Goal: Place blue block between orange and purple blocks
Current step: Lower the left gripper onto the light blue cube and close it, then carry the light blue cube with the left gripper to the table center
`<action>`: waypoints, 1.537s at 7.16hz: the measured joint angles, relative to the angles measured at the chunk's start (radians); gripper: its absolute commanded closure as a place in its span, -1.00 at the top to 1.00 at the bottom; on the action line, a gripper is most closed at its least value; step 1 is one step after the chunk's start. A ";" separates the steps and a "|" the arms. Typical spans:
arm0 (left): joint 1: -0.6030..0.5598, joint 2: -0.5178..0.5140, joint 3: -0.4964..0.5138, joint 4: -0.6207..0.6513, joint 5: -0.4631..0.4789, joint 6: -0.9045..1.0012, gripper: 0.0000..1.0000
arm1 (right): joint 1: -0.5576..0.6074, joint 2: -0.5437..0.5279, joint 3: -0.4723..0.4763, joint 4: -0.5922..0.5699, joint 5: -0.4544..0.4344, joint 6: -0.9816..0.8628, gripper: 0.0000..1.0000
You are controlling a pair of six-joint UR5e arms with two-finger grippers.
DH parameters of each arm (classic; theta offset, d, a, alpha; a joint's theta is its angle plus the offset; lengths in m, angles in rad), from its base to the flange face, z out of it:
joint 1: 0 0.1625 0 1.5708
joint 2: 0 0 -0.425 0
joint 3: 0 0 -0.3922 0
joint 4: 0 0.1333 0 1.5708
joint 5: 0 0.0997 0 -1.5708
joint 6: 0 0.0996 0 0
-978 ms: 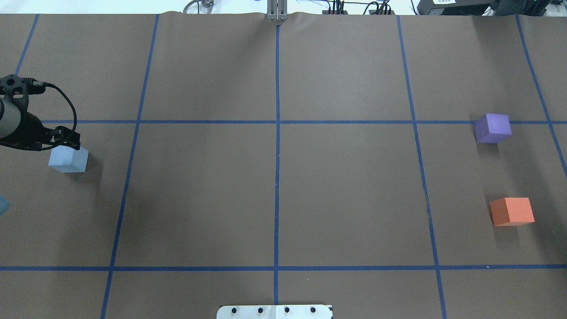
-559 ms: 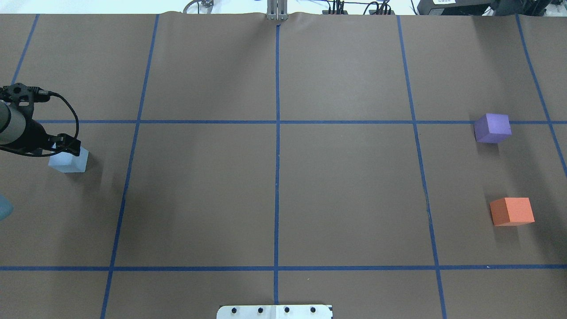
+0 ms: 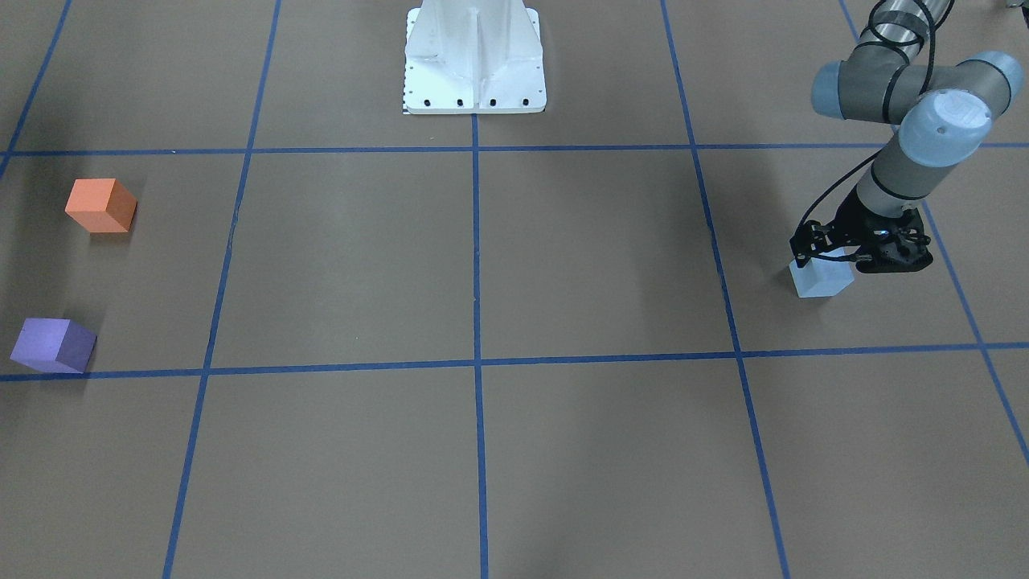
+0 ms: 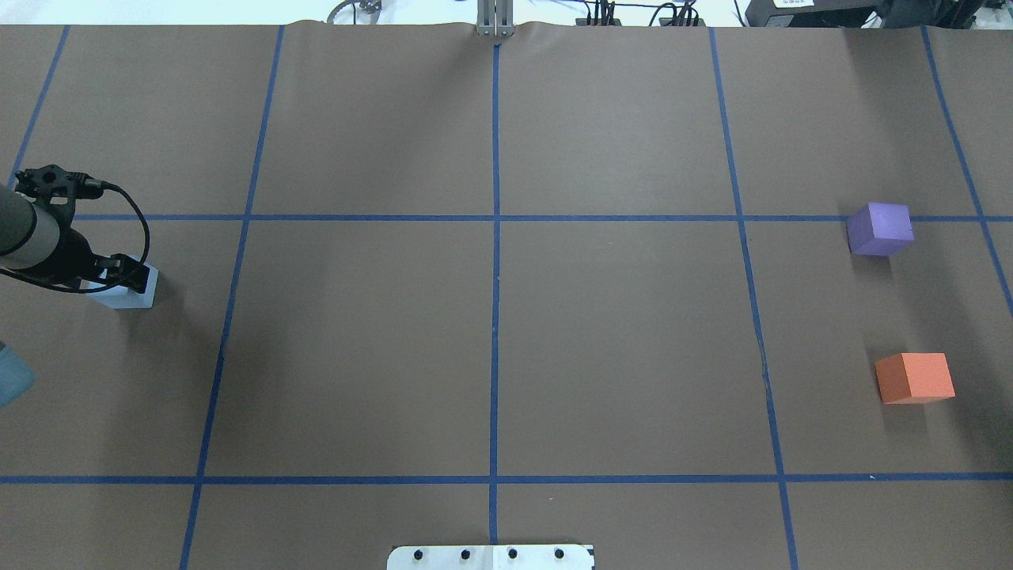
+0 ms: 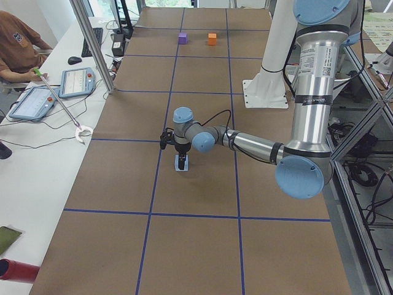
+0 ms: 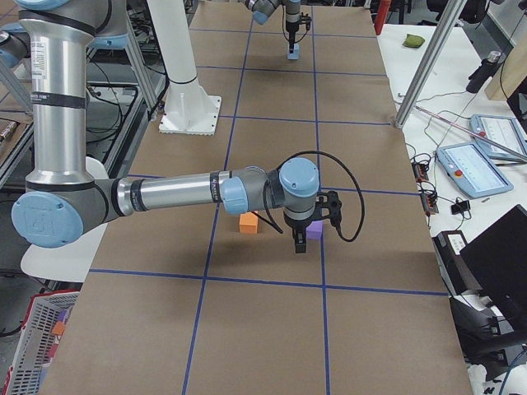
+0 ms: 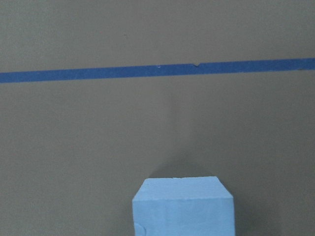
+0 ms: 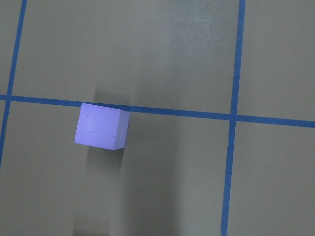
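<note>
Since the blue block (image 3: 820,280) sits on the brown table (image 4: 372,348) at the robot's left end, we log it well apart from the other two blocks, which are both at the right end. The purple block (image 4: 880,229) touches a blue tape line (image 4: 617,218). The orange block (image 4: 915,378) lies nearer the robot, with a gap of table between the two. We see the white robot base (image 3: 474,64) at the table's middle edge. The right gripper (image 6: 298,244) points down just beside the purple block; we cannot tell if its jaws are spread or pressed together. The left gripper (image 3: 832,257) is down over the blue block, its fingers at the block's top on either side. We cannot tell whether they pinch it. The left wrist view has the block at bottom centre.
</note>
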 measured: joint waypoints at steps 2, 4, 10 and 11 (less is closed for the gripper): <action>0.008 -0.001 0.011 -0.009 -0.002 -0.006 -1.00 | -0.002 0.000 -0.001 -0.001 0.000 -0.001 1.00; 0.005 0.000 -0.002 -0.009 -0.008 -0.021 -1.00 | -0.004 -0.003 0.003 -0.002 0.002 -0.001 1.00; 0.028 -0.230 -0.193 0.299 -0.084 -0.179 -1.00 | -0.006 -0.010 0.003 0.008 0.014 0.001 1.00; 0.086 -0.362 -0.191 0.410 -0.079 -0.248 -1.00 | -0.006 -0.010 0.003 0.009 0.014 0.009 1.00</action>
